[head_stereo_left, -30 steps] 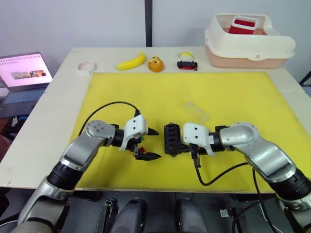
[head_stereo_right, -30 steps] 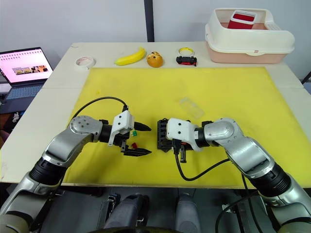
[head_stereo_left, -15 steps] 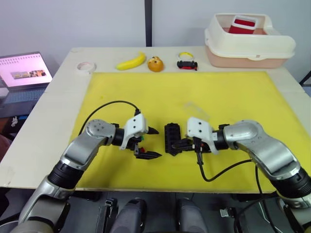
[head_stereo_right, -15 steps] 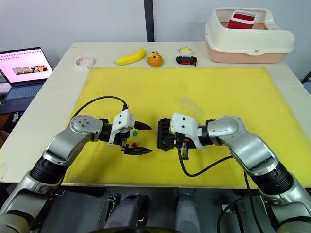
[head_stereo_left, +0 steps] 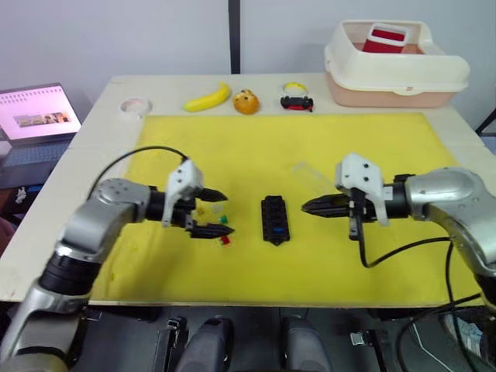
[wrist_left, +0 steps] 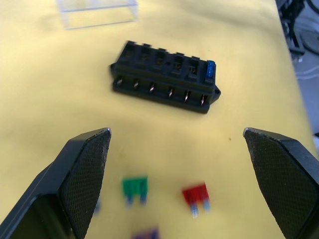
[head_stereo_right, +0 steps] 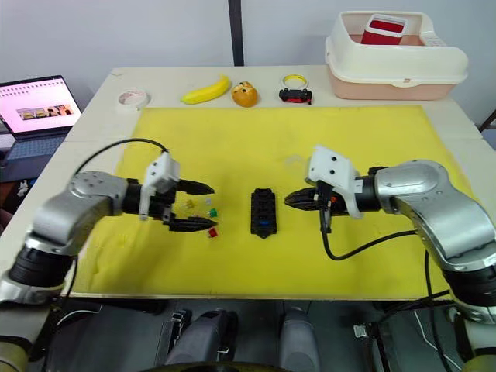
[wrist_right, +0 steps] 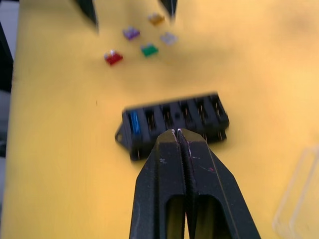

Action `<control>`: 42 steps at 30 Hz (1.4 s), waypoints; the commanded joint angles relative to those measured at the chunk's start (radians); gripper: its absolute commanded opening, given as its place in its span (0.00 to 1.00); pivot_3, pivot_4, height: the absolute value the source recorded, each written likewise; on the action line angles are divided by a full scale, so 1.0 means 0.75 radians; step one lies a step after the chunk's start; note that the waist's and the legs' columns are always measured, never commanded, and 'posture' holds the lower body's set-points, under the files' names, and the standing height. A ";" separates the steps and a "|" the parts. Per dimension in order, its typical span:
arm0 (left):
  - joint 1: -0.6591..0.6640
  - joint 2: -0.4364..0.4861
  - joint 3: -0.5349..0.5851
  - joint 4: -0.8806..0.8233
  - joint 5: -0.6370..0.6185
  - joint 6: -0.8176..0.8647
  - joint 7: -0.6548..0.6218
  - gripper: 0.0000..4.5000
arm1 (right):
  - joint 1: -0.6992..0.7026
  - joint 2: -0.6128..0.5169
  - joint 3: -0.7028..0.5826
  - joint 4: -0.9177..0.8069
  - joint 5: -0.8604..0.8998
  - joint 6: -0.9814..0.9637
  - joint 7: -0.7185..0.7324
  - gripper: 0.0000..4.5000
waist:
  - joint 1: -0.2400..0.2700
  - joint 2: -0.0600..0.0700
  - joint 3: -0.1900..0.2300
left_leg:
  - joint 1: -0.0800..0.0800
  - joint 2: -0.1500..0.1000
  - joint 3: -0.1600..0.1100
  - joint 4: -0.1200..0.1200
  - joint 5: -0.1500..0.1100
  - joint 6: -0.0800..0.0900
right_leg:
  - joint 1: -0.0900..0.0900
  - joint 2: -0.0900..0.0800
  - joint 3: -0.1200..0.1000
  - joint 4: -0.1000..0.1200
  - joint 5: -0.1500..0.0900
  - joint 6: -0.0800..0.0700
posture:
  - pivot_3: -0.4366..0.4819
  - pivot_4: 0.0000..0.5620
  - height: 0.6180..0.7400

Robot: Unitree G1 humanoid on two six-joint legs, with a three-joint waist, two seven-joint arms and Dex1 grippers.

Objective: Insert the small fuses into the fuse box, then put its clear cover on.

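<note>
We see our left gripper, fingers spread wide, over the loose small fuses. The fuse box lies on the yellow mat; our left wrist view reveals one blue fuse seated. Our right gripper, fingers pressed together, points at it, clear cover just behind.

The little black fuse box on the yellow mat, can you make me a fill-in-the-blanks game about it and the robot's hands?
1. The one fuse already sitting in the small black plastic fuse box is coloured ____.
2. The left gripper has its two black fingers ____.
3. The right gripper has its fingers ____.
4. On the yellow mat, a red fuse lies beside a ____ fuse.

Missing words: blue; open; shut; green
</note>
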 commanded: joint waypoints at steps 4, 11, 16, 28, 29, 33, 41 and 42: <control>0.167 0.341 0.266 0.129 -0.067 0.045 -0.160 1.00 | 0.199 -0.205 -0.260 0.138 -0.063 -0.179 0.101 0.41 | -0.001 0.001 0.000 | 0.000 0.000 0.001 -0.001 0.000 0.000 | -0.001 0.000 0.000 0.000 0.000 0.000 | 0.48 0.27 1.00; 0.293 0.514 0.366 0.438 0.035 -0.144 -0.221 1.00 | 0.463 -0.294 -0.498 0.320 -0.152 -0.333 0.153 0.98 | 0.006 0.001 0.001 | 0.000 0.000 0.001 -0.001 0.000 0.000 | 0.000 -0.001 0.000 -0.001 0.000 0.000 | 0.48 0.27 1.00; 0.283 0.527 0.355 0.500 0.061 -0.199 -0.241 1.00 | 0.534 -0.304 -0.562 0.370 -0.180 -0.386 0.164 0.98 | 0.000 0.003 0.001 | 0.000 0.001 0.001 -0.002 0.000 0.000 | -0.001 -0.001 0.001 0.000 0.000 0.000 | 0.48 0.27 1.00; -0.040 0.250 0.115 0.526 -0.020 0.001 -0.357 1.00 | 0.202 -0.170 -0.311 0.046 0.029 -0.187 0.057 0.98 | -0.001 0.001 0.002 | -0.001 0.001 0.001 -0.001 0.000 0.000 | -0.002 0.000 0.001 0.002 0.000 0.000 | 0.48 0.27 1.00; -0.079 0.231 0.084 0.559 -0.020 0.025 -0.390 1.00 | 0.162 -0.151 -0.277 0.003 0.052 -0.161 0.044 0.98 | -0.003 0.001 0.002 | -0.002 0.001 0.001 -0.001 0.000 0.000 | -0.004 0.000 0.001 0.002 0.000 0.000 | 0.48 0.27 1.00; -0.232 0.158 -0.055 0.785 0.063 0.027 -0.500 1.00 | 0.028 -0.071 -0.149 -0.116 0.093 -0.091 -0.021 0.98 | -0.002 0.001 0.002 | -0.002 0.001 0.002 0.000 0.000 -0.001 | -0.004 0.000 0.001 0.003 0.000 0.000 | 0.48 0.27 1.00; -0.523 -0.011 -0.216 1.284 0.094 0.109 -0.523 1.00 | -0.098 0.026 -0.042 -0.217 0.134 0.014 -0.117 0.98 | 0.002 -0.004 0.005 | -0.004 0.000 0.001 0.003 0.000 0.000 | -0.004 0.000 0.000 0.004 0.000 0.000 | 0.48 0.27 1.00; -0.540 -0.024 -0.233 1.320 0.095 0.111 -0.523 1.00 | -0.105 0.030 -0.036 -0.225 0.138 0.022 -0.125 0.98 | 0.000 -0.004 0.005 | -0.004 -0.001 0.001 0.003 0.000 0.000 | -0.004 0.000 0.000 0.004 0.000 0.000 | 0.48 0.27 1.00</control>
